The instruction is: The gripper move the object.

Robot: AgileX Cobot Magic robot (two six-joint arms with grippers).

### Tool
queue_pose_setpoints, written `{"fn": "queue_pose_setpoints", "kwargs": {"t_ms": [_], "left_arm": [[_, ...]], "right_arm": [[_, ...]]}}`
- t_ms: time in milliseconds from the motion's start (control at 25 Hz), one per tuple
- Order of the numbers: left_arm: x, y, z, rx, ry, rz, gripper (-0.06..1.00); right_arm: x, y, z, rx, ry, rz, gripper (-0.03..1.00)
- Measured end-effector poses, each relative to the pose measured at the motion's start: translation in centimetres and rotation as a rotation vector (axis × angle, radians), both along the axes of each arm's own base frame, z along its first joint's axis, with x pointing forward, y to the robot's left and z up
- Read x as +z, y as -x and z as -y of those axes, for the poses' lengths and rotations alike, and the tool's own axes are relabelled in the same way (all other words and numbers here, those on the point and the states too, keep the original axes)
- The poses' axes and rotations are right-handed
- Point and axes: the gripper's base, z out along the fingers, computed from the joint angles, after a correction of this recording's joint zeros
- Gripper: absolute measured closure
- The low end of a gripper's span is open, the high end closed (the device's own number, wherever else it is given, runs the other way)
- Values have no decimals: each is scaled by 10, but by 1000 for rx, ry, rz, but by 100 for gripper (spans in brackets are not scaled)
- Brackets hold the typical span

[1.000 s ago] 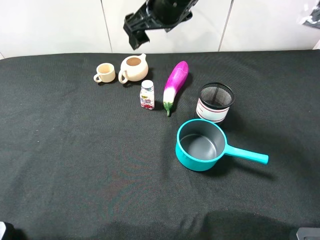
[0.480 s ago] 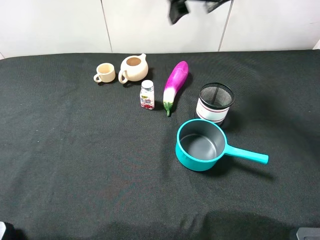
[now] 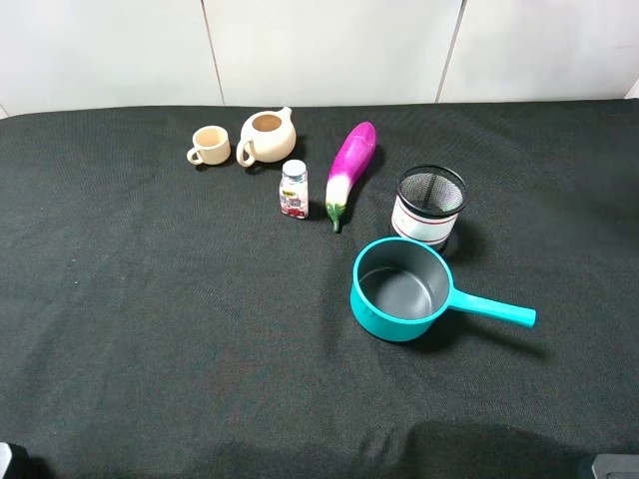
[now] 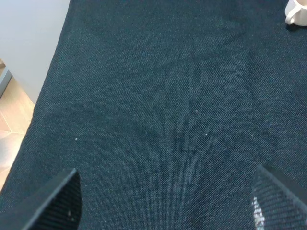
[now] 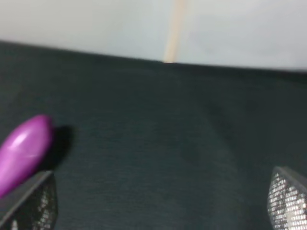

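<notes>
The small clear bottle with a white cap and a red-and-yellow label stands upright on the black cloth, between the beige teapot and the purple eggplant. Neither arm shows in the exterior high view. In the left wrist view the left gripper is open, its fingertips wide apart over bare cloth. In the right wrist view the right gripper is open and empty above the cloth near the back wall, with the eggplant's end to one side. The bottle is in neither wrist view.
A small beige cup stands left of the teapot. A black mesh cup with a white band stands right of the eggplant. A teal saucepan lies in front of it, handle pointing right. The left wrist view shows the cloth's edge.
The black arm at the top of the exterior high view has moved right and up, and is now out of that view. The objects on the cloth have not moved.
</notes>
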Motion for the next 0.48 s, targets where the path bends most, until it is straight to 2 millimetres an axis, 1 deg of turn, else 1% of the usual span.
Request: {"fn": "queue_pose_setpoints", "kwargs": {"t_ms": [120, 240, 360, 480], "left_arm": [[0, 0, 0, 0, 0, 0, 23], [0, 0, 0, 0, 0, 0, 23], [0, 0, 0, 0, 0, 0, 23], [0, 0, 0, 0, 0, 0, 23]], "right_arm": [[6, 5, 25, -64, 2, 6, 31], [6, 17, 39, -103, 2, 5, 31], [2, 35, 49, -130, 1, 11, 31], [-4, 62, 58, -157, 1, 24, 31]]}}
